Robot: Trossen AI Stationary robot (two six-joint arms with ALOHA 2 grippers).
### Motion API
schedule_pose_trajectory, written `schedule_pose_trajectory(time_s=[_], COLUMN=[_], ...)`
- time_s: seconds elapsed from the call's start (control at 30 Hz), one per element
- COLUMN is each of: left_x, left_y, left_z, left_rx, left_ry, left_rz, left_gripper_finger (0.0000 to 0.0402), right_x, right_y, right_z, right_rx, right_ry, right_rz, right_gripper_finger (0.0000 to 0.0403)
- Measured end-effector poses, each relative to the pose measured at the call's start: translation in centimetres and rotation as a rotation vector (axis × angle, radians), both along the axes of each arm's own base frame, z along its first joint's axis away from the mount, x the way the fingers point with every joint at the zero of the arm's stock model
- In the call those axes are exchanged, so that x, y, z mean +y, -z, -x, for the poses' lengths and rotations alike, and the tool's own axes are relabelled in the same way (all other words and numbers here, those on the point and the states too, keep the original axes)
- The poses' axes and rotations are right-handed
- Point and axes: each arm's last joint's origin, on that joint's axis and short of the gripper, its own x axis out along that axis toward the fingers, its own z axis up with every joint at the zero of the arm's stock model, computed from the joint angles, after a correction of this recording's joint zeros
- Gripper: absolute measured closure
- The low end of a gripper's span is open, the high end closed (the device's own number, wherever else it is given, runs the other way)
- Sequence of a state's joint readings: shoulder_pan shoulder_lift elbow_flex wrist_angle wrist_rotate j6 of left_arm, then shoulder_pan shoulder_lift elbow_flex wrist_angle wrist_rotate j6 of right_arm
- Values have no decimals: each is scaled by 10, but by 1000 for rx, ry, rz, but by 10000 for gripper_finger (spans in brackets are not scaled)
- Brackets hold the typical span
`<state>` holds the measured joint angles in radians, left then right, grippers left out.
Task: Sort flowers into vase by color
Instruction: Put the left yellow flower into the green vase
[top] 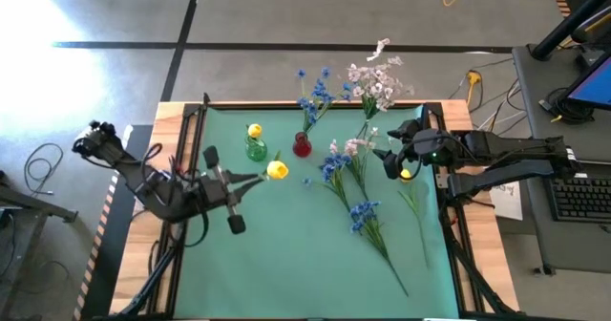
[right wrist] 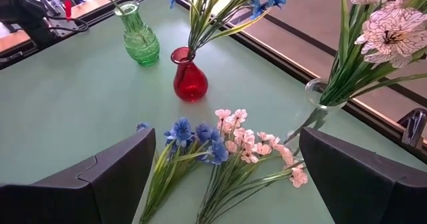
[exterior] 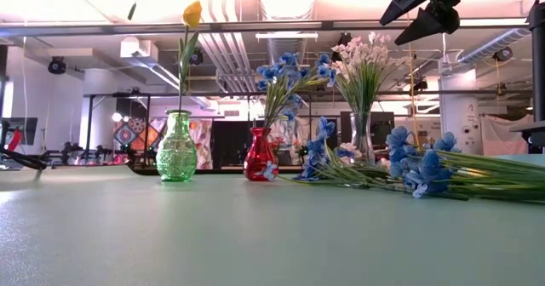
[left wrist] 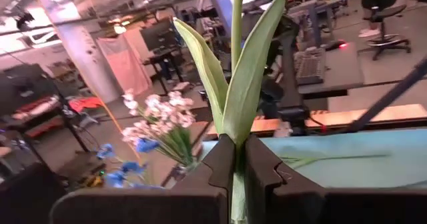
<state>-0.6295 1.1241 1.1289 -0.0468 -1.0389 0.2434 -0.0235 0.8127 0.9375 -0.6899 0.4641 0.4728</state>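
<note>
Three vases sit along the top of the green desk (top: 286,264): a green vase (top: 256,150) with one yellow flower in it, a red vase (top: 302,147) with blue flowers, and a clear vase (right wrist: 319,94) with pale pink-white ones. Left gripper (top: 250,179), at centre-left in the overhead view, is clamped on the stem of a yellow tulip (top: 277,170) just right of the green vase. Right gripper (top: 391,161) hangs spread wide over loose blue flowers (right wrist: 193,134) and pink flowers (right wrist: 247,144) lying right of centre.
</note>
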Motion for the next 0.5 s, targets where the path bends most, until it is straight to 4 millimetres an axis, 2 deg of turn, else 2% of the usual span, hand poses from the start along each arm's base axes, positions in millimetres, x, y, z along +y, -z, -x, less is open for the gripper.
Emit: schedule_pose_trajectory(time_s=[0.3,0.5], left_x=[25,46], left_y=[-14,-13], left_z=[9,27], left_rx=[-128,-196], left_ry=[-11,-48], left_rz=[-60,-121], left_gripper_finger=[401,401], right_x=[0,0], right_y=[-1,-1], right_z=[-1,-1], right_rx=[-21,-18], right_ry=[0,0], right_rz=[1,1], right_gripper_finger=[39,39])
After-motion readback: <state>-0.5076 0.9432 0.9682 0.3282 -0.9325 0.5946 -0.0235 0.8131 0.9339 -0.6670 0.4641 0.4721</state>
